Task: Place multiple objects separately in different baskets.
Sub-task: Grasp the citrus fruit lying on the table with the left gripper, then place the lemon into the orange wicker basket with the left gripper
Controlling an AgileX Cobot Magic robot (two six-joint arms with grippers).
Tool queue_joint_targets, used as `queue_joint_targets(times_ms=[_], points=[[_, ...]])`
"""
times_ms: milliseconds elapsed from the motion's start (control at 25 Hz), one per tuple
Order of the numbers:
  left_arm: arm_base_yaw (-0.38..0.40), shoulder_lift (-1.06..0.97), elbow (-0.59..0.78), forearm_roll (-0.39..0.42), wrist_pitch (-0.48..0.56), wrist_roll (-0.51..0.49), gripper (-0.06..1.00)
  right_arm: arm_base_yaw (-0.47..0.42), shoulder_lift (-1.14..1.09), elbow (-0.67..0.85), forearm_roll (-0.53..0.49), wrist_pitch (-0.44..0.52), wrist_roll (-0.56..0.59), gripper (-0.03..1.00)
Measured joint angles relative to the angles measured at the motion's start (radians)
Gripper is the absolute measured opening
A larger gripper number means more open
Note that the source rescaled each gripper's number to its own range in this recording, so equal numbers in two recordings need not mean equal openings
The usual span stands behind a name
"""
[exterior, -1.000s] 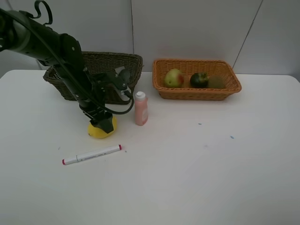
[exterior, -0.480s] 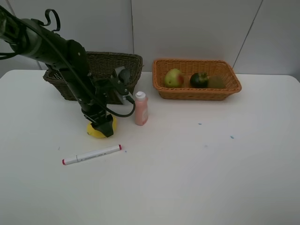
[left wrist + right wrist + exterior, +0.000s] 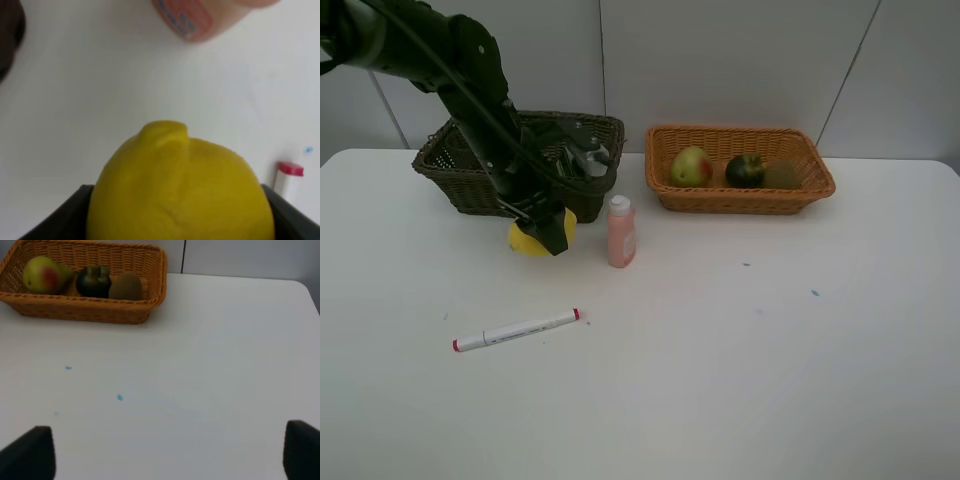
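High view: logged the left tool (image 3: 546,236) clamped on the lemon (image 3: 524,240), just in front of the dark basket (image 3: 455,172) and near the pink bottle (image 3: 621,233). Logged the marker (image 3: 515,330) lying untouched on the counter (image 3: 740,360).

Left wrist view: found the lemon wedged between both jaws, with the bottle close by.

Right wrist view: found the right tool (image 3: 165,455) spread wide, holding nothing. Counted pear (image 3: 44,274), mangosteen (image 3: 93,281) and kiwi (image 3: 126,286) in the orange basket (image 3: 85,310).

Judged as the carry of the lemon, probably to join the fruit. Next: skirt the bottle, clear the rim, release over a bare spot.

White table (image 3: 740,380) — dark basket (image 3: 455,185), orange basket (image 3: 740,200), upright pink bottle (image 3: 621,233), red-capped marker (image 3: 515,331) lying flat
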Motion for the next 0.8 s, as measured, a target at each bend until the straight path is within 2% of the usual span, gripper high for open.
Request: queue_joint_targets(times_ms=[280, 480, 640, 800], points=[[0.000, -0.078, -0.208, 0.054, 0.057, -0.033, 0.75, 0.000, 0.000, 0.000, 0.000, 0.000, 0.000, 1.00], [0.000, -0.080, -0.350, 0.133, 0.036, -0.148, 0.75, 0.000, 0.000, 0.000, 0.000, 0.000, 0.000, 1.00], [0.012, -0.080, -0.418, 0.144, -0.029, -0.358, 0.75, 0.000, 0.000, 0.000, 0.000, 0.000, 0.000, 1.00], [0.049, -0.078, -0.428, 0.145, -0.080, -0.585, 0.75, 0.000, 0.000, 0.000, 0.000, 0.000, 0.000, 1.00]])
